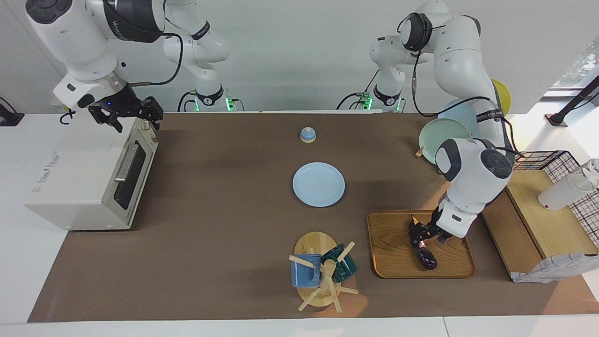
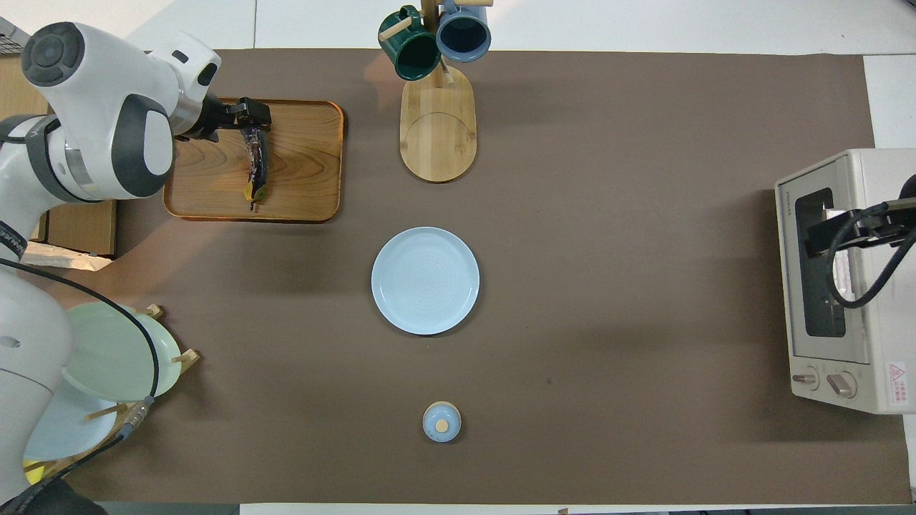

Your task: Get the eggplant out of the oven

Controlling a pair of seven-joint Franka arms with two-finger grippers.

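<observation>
eggplant [image 1: 422, 250] lies on wooden tray [image 1: 393, 262] near the table's edge farthest from the robots, out of oven [image 1: 89, 178] | light, glossy, slippery; grasp mid-body | left gripper [image 1: 420, 238] open at it | right gripper [image 1: 125, 114] over oven, fingers spread, empty

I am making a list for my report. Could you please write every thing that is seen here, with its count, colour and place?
oven: 1, cream-white, door shut, at the right arm's end.
eggplant: 1, dark purple, on the tray.
tray: 1, wooden, toward the left arm's end.
plate: 1, light blue, mid-table.
mug tree: 1, wooden, beside the tray.
mugs: 2, blue and dark green, on the mug tree.
bell: 1, blue, nearer to the robots than the plate.
plate rack: 1, green, blue and yellow plates, at the left arm's end.
left gripper: at the eggplant.
right gripper: over the oven.
</observation>
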